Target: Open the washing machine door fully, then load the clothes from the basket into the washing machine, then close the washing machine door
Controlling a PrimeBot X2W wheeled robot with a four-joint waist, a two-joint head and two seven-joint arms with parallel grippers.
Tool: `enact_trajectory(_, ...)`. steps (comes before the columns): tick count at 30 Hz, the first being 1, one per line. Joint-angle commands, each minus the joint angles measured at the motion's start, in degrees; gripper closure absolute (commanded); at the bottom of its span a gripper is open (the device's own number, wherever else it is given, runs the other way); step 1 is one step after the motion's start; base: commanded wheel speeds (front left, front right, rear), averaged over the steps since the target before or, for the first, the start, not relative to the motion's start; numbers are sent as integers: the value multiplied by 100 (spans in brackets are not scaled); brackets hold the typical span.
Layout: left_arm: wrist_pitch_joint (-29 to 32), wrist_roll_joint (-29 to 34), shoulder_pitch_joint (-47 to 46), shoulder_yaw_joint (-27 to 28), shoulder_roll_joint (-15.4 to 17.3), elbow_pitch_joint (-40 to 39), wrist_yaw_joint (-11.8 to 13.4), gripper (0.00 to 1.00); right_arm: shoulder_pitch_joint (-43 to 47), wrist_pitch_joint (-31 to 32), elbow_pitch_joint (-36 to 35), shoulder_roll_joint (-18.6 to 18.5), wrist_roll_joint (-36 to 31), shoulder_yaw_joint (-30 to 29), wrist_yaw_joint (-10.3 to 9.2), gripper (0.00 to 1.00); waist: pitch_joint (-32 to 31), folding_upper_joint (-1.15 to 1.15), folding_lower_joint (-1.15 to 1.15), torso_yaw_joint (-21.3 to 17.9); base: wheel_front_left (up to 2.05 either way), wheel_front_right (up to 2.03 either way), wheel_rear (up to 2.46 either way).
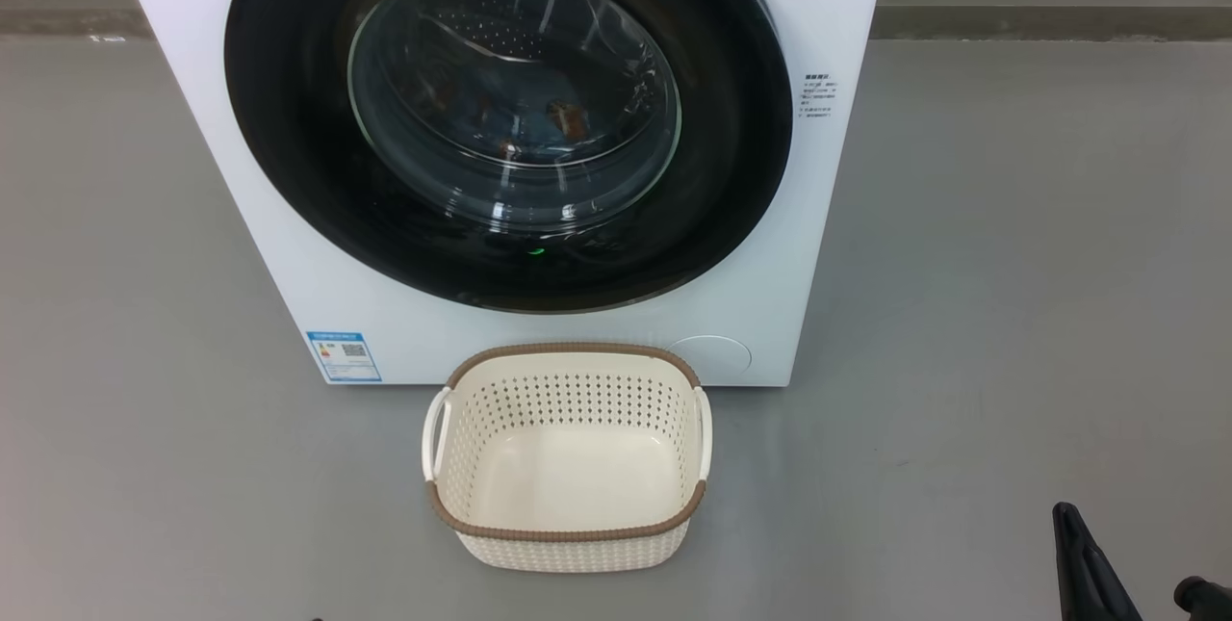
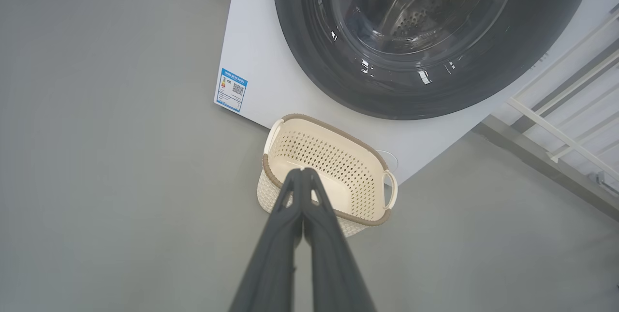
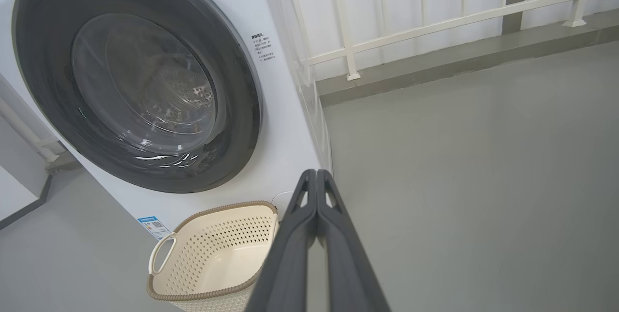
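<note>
The white washing machine stands straight ahead with its round black-rimmed door flat against the front. Behind the door glass I see the metal drum and reflections, but can make out no clothes. The cream basket sits on the floor against the machine's front, and its inside is bare. In the left wrist view my left gripper is shut with nothing in it, hanging above the basket. My right gripper is shut too, empty, to the right of the basket; its dark finger shows at the head view's lower right.
Grey floor spreads out on both sides of the machine. A white railing runs along the wall to the machine's right, over a low grey kerb. A blue label sticker marks the machine's lower left corner.
</note>
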Motion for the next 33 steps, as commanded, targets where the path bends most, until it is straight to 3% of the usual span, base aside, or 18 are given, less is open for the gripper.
enact_trajectory(1, 40, -214, -274, 85, 97, -135, -3, 100, -239, 38, -99, -54, 225, 53, -7, 100, 7, 0, -1, -10, 0, 0, 0)
enact_trajectory(33, 560, -2073, -678, 290, 139, -185, -7, 100, -614, 590, 160, -90, 2479, 196, -17, 100, 109, 0, -1, -153, 0, 0, 0)
